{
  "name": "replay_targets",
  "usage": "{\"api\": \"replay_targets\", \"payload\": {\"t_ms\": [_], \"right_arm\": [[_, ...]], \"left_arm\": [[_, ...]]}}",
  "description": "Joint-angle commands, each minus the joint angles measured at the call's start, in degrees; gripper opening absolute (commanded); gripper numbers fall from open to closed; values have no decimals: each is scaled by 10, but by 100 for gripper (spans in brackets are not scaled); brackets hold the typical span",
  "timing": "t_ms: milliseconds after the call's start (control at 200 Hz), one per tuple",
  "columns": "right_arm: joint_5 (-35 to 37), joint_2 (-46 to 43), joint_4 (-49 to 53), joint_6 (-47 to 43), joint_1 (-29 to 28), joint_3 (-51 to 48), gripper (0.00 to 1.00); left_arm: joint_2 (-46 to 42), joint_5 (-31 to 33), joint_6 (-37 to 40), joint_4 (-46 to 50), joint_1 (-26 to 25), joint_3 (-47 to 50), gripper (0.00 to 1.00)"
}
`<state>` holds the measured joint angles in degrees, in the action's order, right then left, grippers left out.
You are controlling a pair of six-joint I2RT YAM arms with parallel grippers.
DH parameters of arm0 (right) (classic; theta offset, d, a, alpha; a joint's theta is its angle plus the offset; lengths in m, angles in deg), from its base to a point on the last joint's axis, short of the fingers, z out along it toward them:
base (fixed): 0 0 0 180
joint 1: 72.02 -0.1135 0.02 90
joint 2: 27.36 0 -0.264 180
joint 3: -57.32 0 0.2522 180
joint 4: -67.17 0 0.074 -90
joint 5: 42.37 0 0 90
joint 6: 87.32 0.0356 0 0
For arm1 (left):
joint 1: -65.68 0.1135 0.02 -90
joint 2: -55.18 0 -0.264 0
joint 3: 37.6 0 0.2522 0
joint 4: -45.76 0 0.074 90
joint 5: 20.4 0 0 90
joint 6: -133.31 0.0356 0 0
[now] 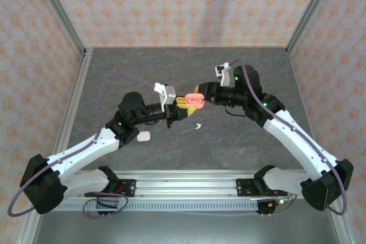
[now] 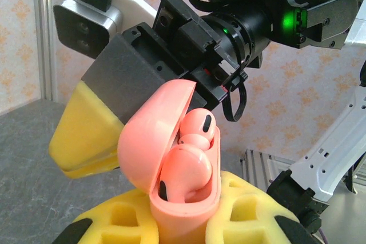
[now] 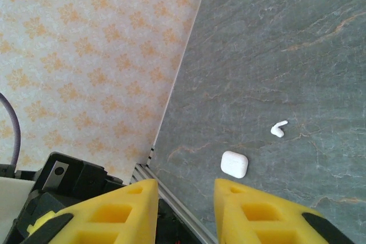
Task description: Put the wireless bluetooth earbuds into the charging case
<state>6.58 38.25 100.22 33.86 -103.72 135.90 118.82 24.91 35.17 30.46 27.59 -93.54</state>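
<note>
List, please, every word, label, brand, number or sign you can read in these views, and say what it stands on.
None: there is no readable text in any view.
The pink charging case, the pink earbuds in it, and the white case and white earbud on the table show no markings.
The walls carry only an ornamental pattern, no writing.

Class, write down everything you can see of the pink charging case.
The pink charging case is a smooth, glossy, plastic-looking pebble shape, its hinged lid swung open. Two pink earbuds sit in its wells. It stands upright above the table, its base clamped between the left gripper's fingers, yellow and padded. One of the right gripper's fingers sits close against the lid's back; contact cannot be told.
</note>
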Motion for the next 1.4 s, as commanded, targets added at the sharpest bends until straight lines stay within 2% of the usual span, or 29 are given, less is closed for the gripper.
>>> {"api": "replay_targets", "payload": {"t_ms": [0,245,555,771,931,1021,1246,1311,1396], "right_arm": [[-43,-22,-5,-30,-15,29,31],[-4,-27,56,-107,-42,56,31],[220,-25,198,-268,-130,110,31],[327,-6,226,-332,-197,119,32],[401,4,237,-361,-223,114,34],[435,2,232,-371,-229,100,35],[538,-22,170,-350,-224,59,49],[533,-30,159,-337,-209,60,52],[481,-39,149,-311,-174,59,54]], "left_arm": [[13,37,-11,20,9,-1,0],[24,38,-18,19,11,-3,0],[35,34,-24,23,14,-6,0],[35,37,-28,24,17,-4,0],[32,40,-34,26,21,-3,0],[31,41,-38,27,27,-3,0],[27,44,-36,35,32,3,0],[23,48,-36,34,35,9,0],[22,47,-36,37,41,11,0]]}}
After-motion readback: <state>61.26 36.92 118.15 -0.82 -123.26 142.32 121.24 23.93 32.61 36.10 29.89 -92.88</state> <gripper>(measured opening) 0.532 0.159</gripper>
